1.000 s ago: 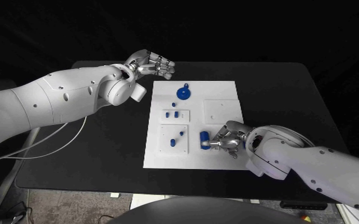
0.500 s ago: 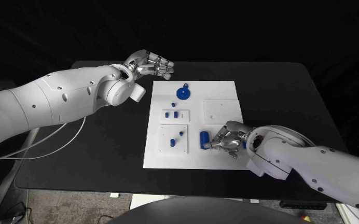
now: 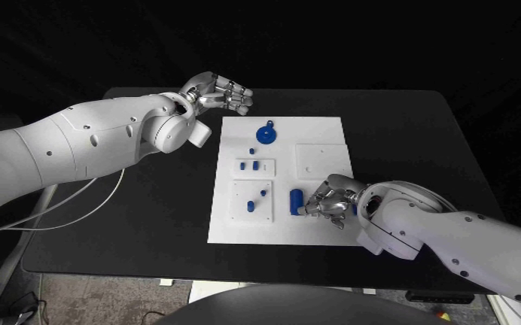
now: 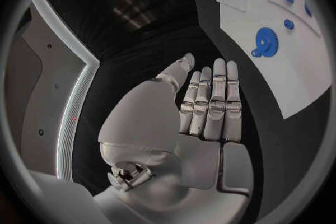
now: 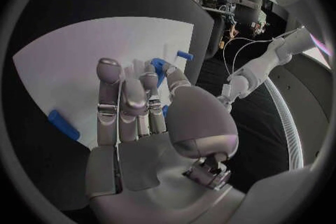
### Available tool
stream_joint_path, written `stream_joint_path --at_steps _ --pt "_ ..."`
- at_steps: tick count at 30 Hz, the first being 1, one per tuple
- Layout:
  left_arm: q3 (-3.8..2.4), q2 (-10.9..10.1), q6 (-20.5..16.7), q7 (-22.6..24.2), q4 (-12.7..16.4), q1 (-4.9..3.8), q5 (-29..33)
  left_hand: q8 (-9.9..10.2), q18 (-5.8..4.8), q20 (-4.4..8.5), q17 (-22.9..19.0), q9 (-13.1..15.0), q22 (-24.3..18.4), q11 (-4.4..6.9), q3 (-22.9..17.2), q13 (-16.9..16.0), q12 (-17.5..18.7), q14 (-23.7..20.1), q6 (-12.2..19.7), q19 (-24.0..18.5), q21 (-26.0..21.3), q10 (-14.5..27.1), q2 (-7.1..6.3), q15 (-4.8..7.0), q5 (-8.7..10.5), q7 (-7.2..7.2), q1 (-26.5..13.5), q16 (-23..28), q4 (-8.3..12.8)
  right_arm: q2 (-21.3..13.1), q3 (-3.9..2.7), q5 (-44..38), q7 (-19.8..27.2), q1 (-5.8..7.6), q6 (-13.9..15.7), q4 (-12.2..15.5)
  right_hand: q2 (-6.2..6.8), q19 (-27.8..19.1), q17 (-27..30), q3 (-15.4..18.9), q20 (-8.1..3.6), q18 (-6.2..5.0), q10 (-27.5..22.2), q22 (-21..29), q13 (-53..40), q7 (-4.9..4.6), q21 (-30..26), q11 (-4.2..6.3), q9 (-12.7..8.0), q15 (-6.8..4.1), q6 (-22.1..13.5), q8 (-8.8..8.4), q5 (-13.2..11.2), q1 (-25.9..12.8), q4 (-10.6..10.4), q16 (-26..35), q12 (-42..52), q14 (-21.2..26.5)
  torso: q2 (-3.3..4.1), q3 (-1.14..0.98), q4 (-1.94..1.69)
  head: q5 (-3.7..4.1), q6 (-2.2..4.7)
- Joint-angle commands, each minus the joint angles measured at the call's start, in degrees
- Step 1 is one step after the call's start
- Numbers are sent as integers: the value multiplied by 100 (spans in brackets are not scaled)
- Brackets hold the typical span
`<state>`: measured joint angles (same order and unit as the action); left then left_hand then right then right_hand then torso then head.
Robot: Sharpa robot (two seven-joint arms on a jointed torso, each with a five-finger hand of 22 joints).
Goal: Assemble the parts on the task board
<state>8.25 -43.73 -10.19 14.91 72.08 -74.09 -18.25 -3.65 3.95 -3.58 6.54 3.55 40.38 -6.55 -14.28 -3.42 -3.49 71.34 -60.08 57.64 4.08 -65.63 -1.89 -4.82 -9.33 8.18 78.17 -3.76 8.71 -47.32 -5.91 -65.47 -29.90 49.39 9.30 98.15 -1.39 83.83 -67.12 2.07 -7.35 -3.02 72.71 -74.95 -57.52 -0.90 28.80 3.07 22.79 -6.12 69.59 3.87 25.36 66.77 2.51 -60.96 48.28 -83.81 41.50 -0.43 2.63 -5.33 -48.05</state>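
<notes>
Matt white task board point(image 3: 326, 126), plastic-looking

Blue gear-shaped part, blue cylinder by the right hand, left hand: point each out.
Blue gear-shaped part point(image 3: 266, 136): head view, disc centre.
Blue cylinder point(image 3: 297, 202): head view, mid-body.
Left hand point(image 3: 220, 92): head view, middle of hand.

Dim surroundings, sharp focus, fisheye-bent edges

Glossy white arm shells, round joints; silver segmented fingers point(image 4: 210, 106); pale cables under left arm point(image 3: 76, 133).
</notes>
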Motion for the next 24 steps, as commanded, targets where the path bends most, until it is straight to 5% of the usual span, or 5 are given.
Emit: stream_joint_path --at_steps 1,7,24 --pt "-3 6 83 30 14 -4 30 3 -28 -7 5 3 -8 -19 -21 7 13 -3 28 13 22 -4 11 3 -27 7 -44 10 -19 19 1 2 -19 -6 82 -15 -20 211 -7 -42 -20 27 38 -317 -11 3 39 21 13 -18 63 -19 12 -42 3 -38 25 -18 1 0 2 0 -10" --pt "-2 4 89 27 13 -4 30 3 -28 -7 5 3 -8 -19 -21 7 13 -3 28 13 22 -4 11 3 -27 7 -44 10 -19 32 1 -99 -222 -6 201 -51 -47 219 -12 -94 -29 39 79 -320 -31 22 58 33 40 -28 105 -21 42 -86 -20 -50 45 -21 -1 0 -1 8 -16" --pt "0 -10 123 14 18 -4 30 3 -28 -7 5 3 -8 -19 -21 7 13 -3 28 13 22 -4 11 3 -27 7 -44 10 -19 104 2 -114 -481 -7 -403 -141 52 199 38 -193 -24 47 33 -301 9 8 -13 23 35 -20 74 -22 -48 -96 146 10 -56 -12 0 0 0 13 -58"
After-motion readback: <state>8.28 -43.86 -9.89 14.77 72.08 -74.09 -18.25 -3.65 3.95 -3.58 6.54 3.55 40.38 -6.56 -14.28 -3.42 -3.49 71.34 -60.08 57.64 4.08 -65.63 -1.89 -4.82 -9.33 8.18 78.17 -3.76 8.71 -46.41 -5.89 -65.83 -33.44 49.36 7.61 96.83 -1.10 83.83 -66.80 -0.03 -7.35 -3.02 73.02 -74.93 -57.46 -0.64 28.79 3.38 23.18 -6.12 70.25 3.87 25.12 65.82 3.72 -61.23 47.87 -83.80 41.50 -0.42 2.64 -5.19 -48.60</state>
